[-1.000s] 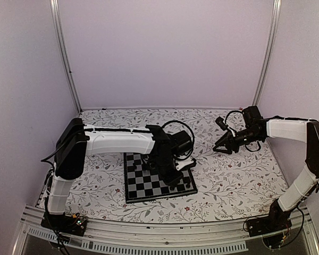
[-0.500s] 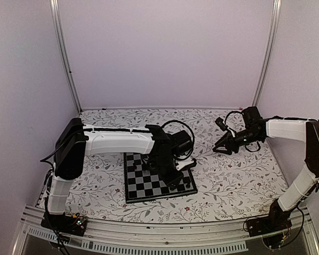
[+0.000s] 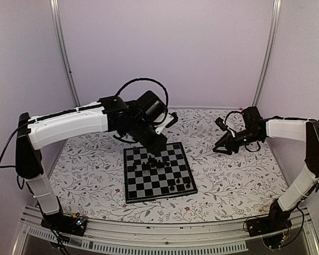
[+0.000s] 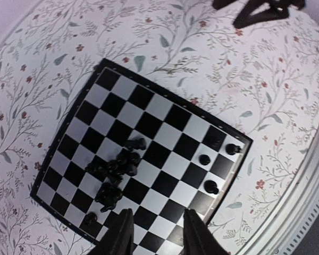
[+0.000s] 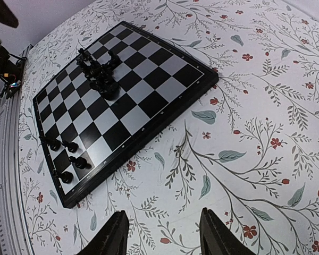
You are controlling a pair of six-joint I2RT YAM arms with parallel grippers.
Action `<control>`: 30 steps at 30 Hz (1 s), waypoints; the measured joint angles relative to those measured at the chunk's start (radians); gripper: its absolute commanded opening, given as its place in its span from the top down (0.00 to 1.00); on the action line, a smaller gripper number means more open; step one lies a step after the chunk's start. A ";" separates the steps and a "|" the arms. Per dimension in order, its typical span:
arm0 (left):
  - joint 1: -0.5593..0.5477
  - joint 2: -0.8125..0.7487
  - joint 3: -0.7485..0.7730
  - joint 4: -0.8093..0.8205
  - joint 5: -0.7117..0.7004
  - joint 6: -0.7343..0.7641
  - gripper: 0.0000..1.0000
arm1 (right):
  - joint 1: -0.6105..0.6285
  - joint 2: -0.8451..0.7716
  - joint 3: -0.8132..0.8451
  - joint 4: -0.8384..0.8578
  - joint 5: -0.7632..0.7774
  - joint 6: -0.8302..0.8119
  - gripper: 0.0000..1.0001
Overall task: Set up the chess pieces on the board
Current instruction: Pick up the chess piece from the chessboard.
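Note:
The board (image 3: 149,187) lies flat on the floral cover. A heap of black chess pieces (image 3: 152,165) sits near its middle, some toppled. Several more chess pieces (image 3: 182,185) stand at its near right corner. My left gripper (image 3: 158,147) hangs above the board's far edge, open and empty. In the left wrist view its fingers (image 4: 124,235) frame bare squares of the board (image 4: 165,111), with the heap (image 4: 117,170) and the corner pieces (image 4: 210,186) beyond. My right gripper (image 3: 220,147) hovers right of the board, open and empty.
The floral table cover (image 3: 228,180) spreads around the board. In the right wrist view my right gripper (image 5: 165,239) is over the cover, with the board (image 5: 159,79) up and to the left. Metal frame posts (image 3: 64,58) and pale walls close in the back.
My left arm has risen and drawn back from the board's near right corner toward its far edge, and its jaws have opened. The right arm has barely moved.

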 measured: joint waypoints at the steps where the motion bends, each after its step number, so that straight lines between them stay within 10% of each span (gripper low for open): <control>1: 0.027 -0.007 -0.020 0.005 -0.023 -0.010 0.73 | 0.000 0.000 0.000 0.000 0.000 0.000 0.51; 30: 0.177 0.158 -0.196 0.001 0.000 -0.070 0.67 | 0.000 0.013 0.000 -0.007 0.000 -0.011 0.51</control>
